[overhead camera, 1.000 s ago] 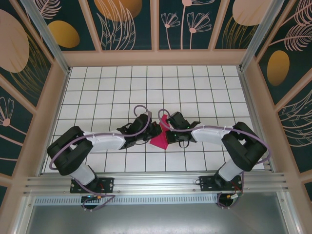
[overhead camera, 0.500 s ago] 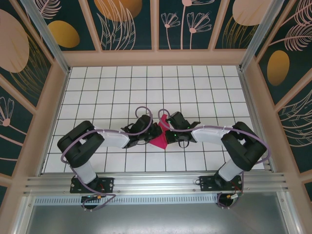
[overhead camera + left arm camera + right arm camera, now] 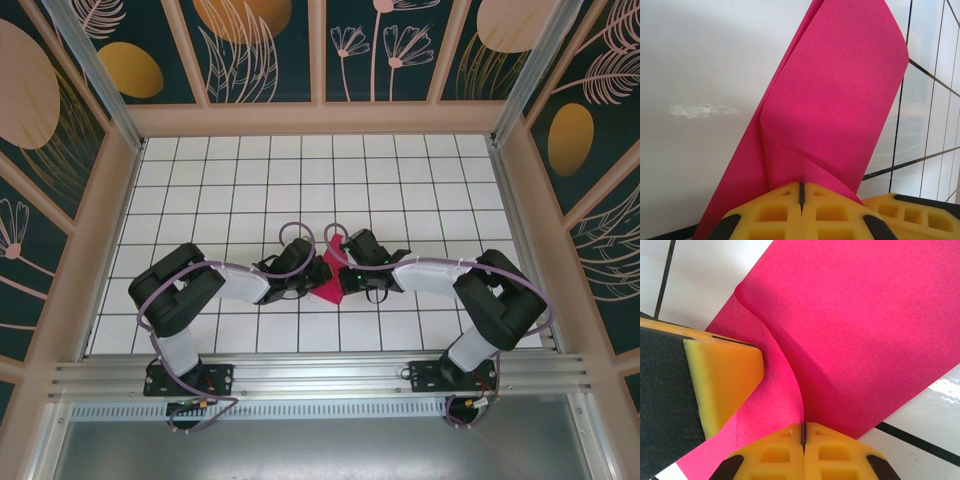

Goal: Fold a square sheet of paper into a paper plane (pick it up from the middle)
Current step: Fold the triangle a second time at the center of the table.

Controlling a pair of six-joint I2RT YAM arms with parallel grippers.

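your left arm (image 3: 235, 285) lies low, bent inward across the bench (image 3: 400, 180); the left claw (image 3: 801, 192) is pinched tight on the one folded magenta sheet of paper (image 3: 325, 288), which sits mid-bench between the two claws. your right arm (image 3: 440, 272) mirrors it, the right claw (image 3: 803, 432) clamped on the same sheet.

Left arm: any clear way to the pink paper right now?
Likely yes: the left gripper is shut on the pink paper, nothing between them. The right gripper pinches it alongside.
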